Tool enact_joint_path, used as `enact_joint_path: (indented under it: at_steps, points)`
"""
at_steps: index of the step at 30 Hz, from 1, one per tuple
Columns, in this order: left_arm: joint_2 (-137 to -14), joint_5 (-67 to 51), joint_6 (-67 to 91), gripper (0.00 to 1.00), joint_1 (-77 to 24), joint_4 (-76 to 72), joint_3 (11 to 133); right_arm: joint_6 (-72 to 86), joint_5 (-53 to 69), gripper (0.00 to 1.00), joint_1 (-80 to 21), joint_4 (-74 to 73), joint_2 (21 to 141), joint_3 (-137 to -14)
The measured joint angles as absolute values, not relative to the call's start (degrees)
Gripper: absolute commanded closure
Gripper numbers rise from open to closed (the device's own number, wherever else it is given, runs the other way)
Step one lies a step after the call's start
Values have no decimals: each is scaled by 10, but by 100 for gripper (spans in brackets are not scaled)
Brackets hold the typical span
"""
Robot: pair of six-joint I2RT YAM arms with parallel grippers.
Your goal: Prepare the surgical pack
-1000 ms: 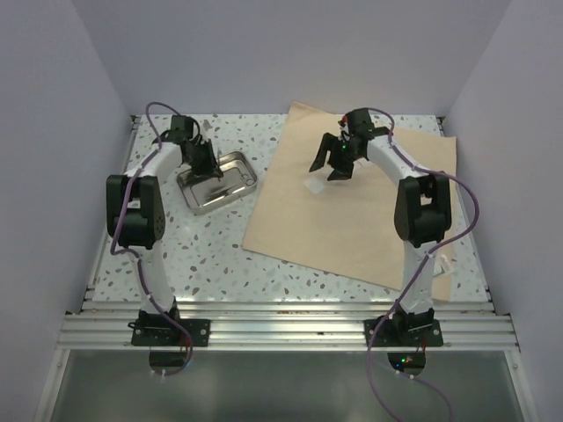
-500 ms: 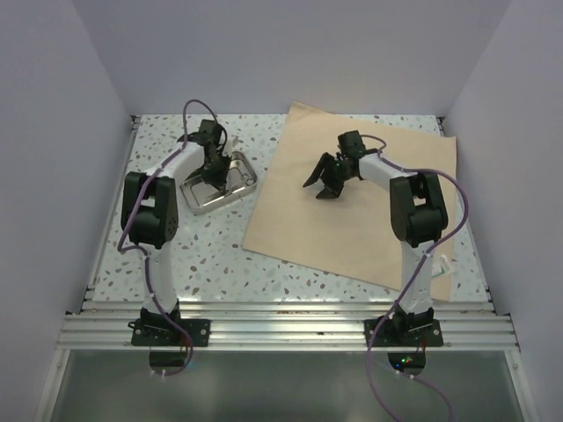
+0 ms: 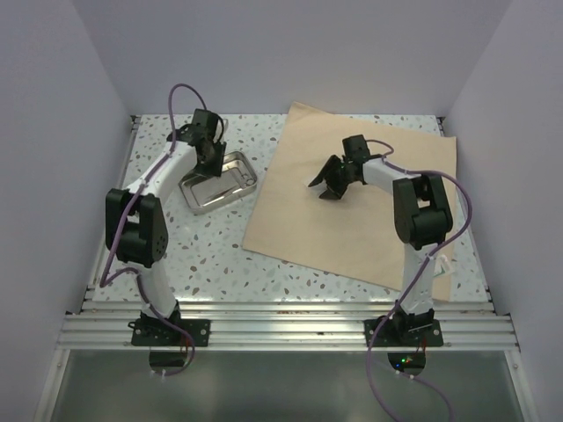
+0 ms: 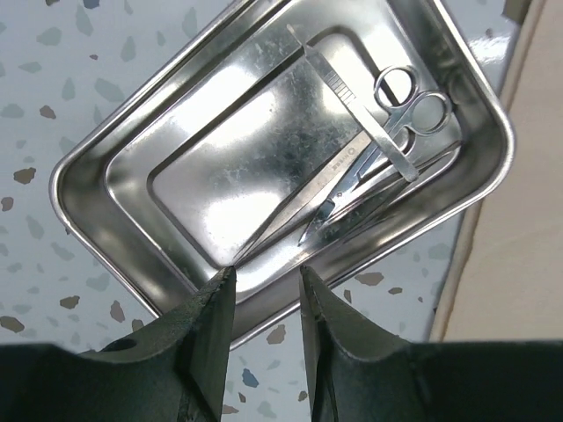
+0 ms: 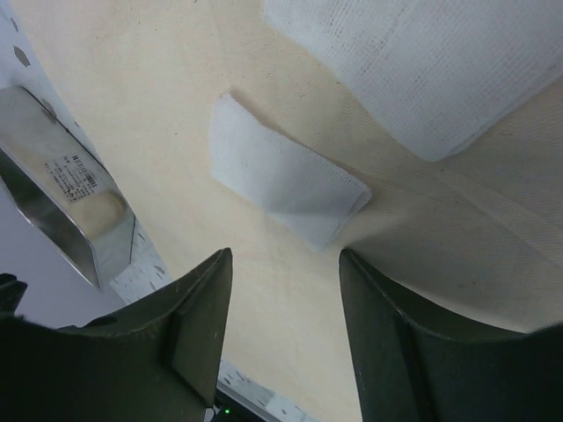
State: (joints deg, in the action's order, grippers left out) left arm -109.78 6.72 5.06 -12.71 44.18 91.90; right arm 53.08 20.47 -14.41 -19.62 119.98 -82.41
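Arms [image 3: 413,277]: white links, black joints; black left gripper [image 4: 264,281] and right gripper [image 5: 286,264]; purple cables [image 3: 179,89] (green light at one base).

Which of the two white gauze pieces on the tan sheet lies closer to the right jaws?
The smaller folded white gauze square, just ahead of the jaws' gap. The larger white gauze piece lies farther away, running off the view's edge.

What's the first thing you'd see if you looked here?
A big tan sheet covers the right side of the speckled table, with white gauze squares lying on it under the right hand. On the left sits a shiny metal tray holding scissors and tweezers, below the left hand.
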Motion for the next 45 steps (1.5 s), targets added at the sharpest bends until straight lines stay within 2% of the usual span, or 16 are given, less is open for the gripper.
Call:
enact_joint_path:
  at_steps: [7,20,30,36,39,45]
  points:
    - [-1039,27,84,61,-127,435,912,530,188,47,-134,-197,1179,-820]
    - [-1035,-42,115,61,-127,429,888,529,172,52,-123,-189,1178,-820]
    - [-1035,-59,116,61,-127,429,888,531,172,54,-123,-182,1198,-816]
    - [-1035,-62,116,61,-127,429,888,537,179,59,-123,-154,1208,-816]
    - [-1035,-65,116,61,-127,429,888,543,188,64,-123,-136,1216,-817]
    - [-1035,-71,116,61,-128,429,888,541,190,88,-123,-128,1227,-824]
